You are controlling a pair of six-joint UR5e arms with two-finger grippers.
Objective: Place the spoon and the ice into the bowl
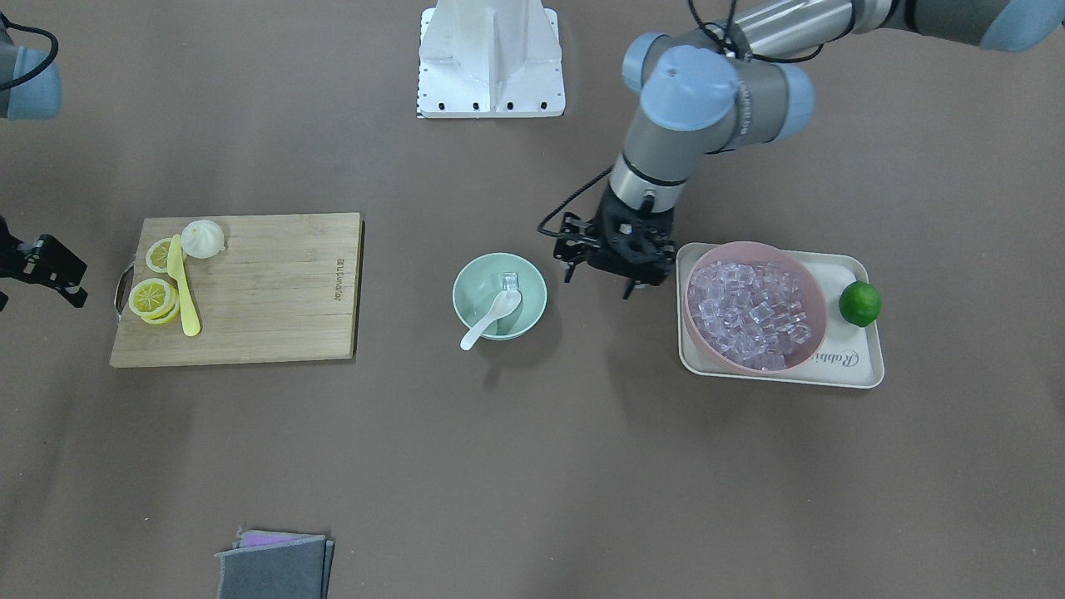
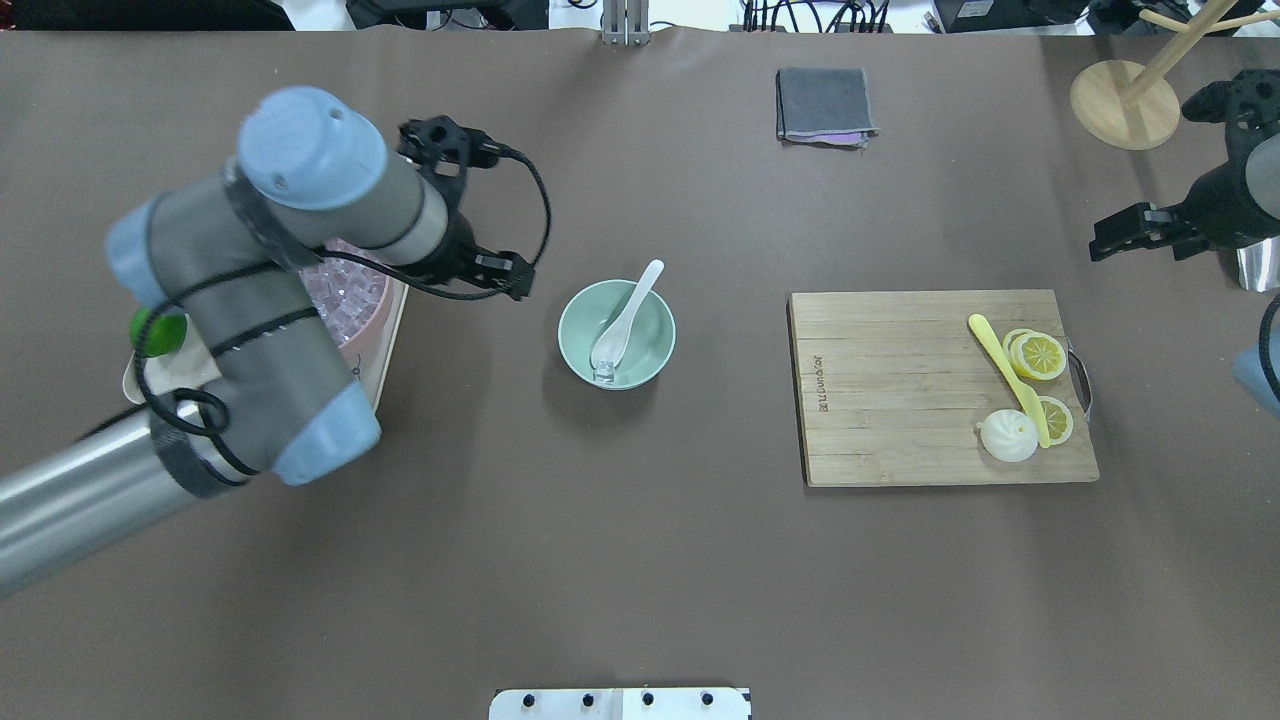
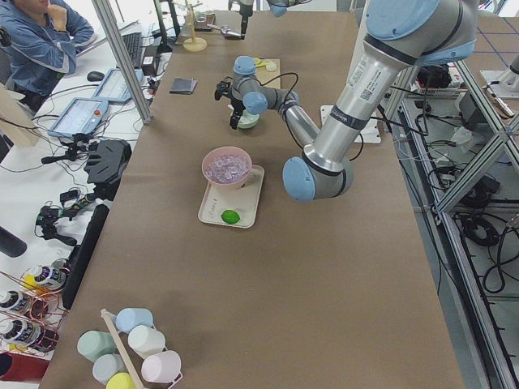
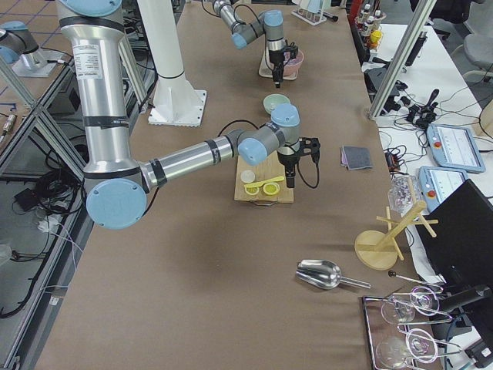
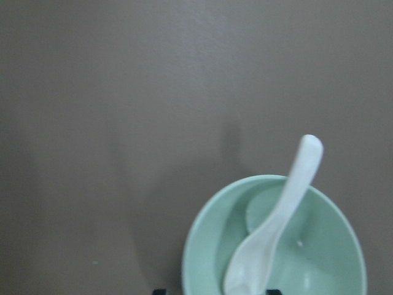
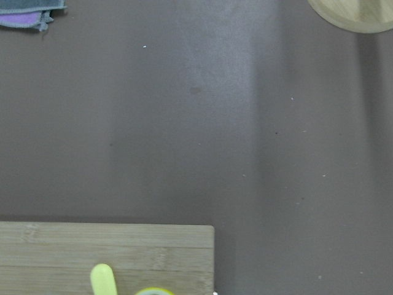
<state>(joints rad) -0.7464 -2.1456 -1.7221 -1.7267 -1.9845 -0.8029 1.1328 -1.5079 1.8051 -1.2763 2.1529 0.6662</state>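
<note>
The mint-green bowl [image 1: 533, 309] stands at the table's middle, also in the overhead view [image 2: 575, 345]. The white spoon [image 1: 492, 316] lies in it, scoop down and handle over the rim; it also shows in the overhead view [image 2: 628, 315] and the left wrist view [image 5: 276, 224]. One clear ice cube [image 1: 508, 279] lies in the bowl beside the scoop [image 2: 604, 374]. My left gripper [image 1: 599, 284] hangs open and empty between the green bowl and the pink bowl of ice cubes [image 1: 749, 245]. My right gripper [image 1: 50, 266] is off by the cutting board's handle end; it is open and empty.
The pink bowl sits on a cream tray [image 1: 861, 366] with a lime [image 1: 859, 304]. A wooden cutting board [image 1: 274, 291] holds a yellow knife [image 1: 185, 291], lemon slices [image 1: 152, 297] and a white bun [image 1: 203, 239]. A grey cloth [image 2: 823, 103] and a wooden stand [image 2: 1125, 103] are at the far edge.
</note>
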